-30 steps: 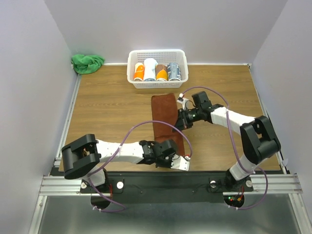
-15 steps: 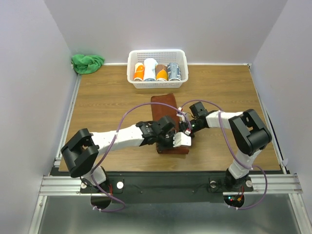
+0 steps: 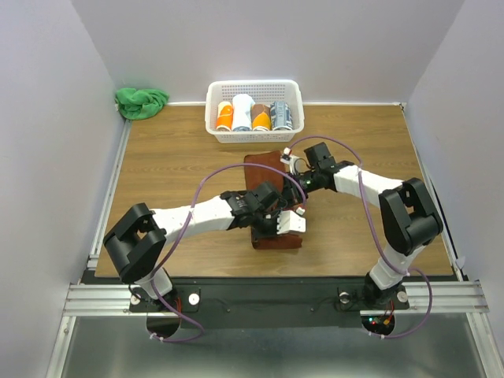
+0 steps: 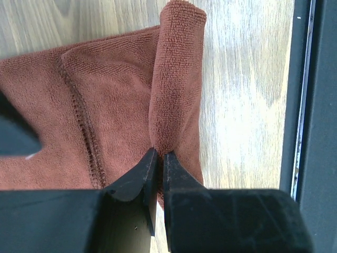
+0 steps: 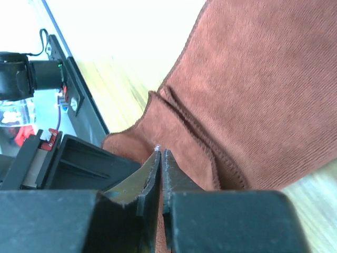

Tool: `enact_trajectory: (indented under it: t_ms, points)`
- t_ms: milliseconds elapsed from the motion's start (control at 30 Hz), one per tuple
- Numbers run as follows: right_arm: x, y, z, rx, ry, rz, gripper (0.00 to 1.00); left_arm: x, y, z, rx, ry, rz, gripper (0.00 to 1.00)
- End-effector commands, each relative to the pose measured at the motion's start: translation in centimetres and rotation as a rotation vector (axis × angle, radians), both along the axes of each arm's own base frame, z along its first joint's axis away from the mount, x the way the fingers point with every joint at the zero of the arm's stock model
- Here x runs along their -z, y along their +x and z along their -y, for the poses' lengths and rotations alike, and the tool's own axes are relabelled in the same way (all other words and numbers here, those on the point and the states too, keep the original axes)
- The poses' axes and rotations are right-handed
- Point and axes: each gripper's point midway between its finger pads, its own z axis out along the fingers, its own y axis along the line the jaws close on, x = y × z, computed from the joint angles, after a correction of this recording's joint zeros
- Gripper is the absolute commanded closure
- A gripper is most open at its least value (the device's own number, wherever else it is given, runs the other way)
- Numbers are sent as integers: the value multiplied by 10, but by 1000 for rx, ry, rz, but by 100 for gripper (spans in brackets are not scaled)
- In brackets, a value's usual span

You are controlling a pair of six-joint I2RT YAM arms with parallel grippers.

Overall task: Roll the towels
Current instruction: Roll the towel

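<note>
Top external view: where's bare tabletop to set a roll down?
Free: left side of wooden table, between bright green terry towel, white plastic basket and left arm; right side, beyond right arm. Crowded: centre, both arms over reddish-brown terry towel.

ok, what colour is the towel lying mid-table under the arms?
The towel is reddish-brown, with a same-coloured hem. It shows best in the left wrist view.

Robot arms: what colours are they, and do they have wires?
Both the left arm and right arm are white tubes with chunky black joints. A purple cable loops along each. The left gripper and right gripper have slim, pointed black fingers.
</note>
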Motion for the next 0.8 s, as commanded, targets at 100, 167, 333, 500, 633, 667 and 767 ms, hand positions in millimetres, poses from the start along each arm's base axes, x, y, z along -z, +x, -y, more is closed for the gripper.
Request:
enact_trajectory:
  t_ms: [100,167,333,500,633,667,767]
  points:
    - [14,11,3,6,-69,50,84,-28,13,7,18,-70,28,100]
    - [24,10,3,-4,-77,26,86,-30,19,6,9,-72,34,100]
    - [51,-8,6,-36,-85,-82,89,-27,37,4,-34,-68,43,100]
    - [53,-9,5,-45,-81,-87,90,-16,55,2,-76,-58,60,100]
    - [52,-6,5,-39,-90,-73,90,-3,67,-3,-99,-45,65,100]
    - [52,-5,5,-38,-91,-72,90,-1,70,-3,-104,-49,71,100]
    - [49,4,8,-21,-118,-26,87,6,75,-3,-116,-52,76,100]
